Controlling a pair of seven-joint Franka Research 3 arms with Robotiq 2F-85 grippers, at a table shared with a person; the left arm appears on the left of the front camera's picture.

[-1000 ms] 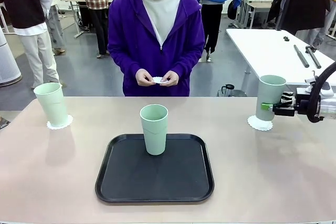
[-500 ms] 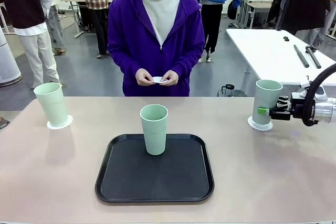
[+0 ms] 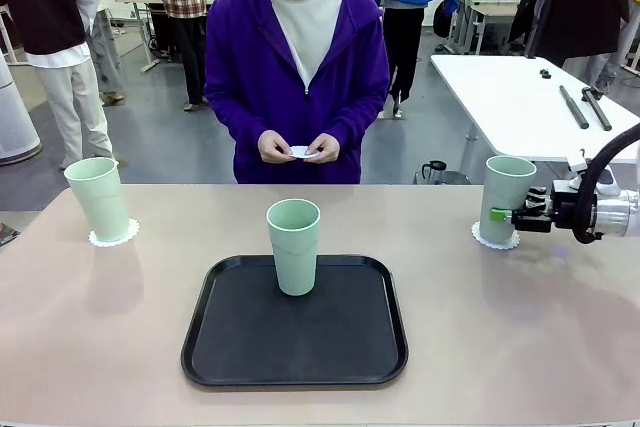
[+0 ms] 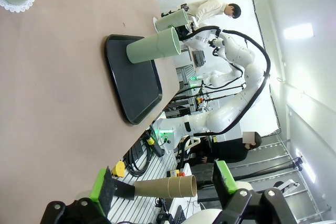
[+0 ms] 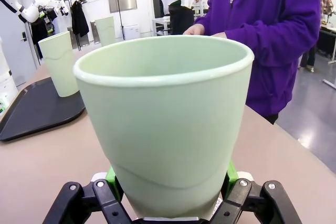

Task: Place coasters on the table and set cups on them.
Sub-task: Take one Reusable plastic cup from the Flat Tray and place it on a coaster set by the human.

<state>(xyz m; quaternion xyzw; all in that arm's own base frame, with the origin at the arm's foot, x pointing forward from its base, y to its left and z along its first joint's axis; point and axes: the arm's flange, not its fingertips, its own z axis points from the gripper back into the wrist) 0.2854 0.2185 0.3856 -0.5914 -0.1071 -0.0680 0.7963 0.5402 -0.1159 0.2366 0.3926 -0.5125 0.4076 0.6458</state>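
A mint-green cup [image 3: 505,195] stands on a lacy white coaster [image 3: 496,238] at the right of the tan table [image 3: 520,332]. My right gripper [image 3: 503,214] is shut on it low down, and its green pads press both sides of the cup [image 5: 163,124]. A second cup [image 3: 98,197] rests on a coaster [image 3: 113,236] at the far left. The third cup [image 3: 294,245] stands on the black tray [image 3: 295,332]. The person holds another coaster [image 3: 303,153] in both hands. My left gripper [image 4: 163,182] is open and holds nothing, high off the table's side.
The person in a purple hoodie stands at the far edge, hands [image 3: 298,149] held above the table. The tray takes up the middle front. Behind the right arm stands a white table [image 3: 520,97] with dark tools.
My right gripper has lowered the right cup until it sits on its coaster and has drawn slightly to the left. The other cups and the person's hands have stayed still.
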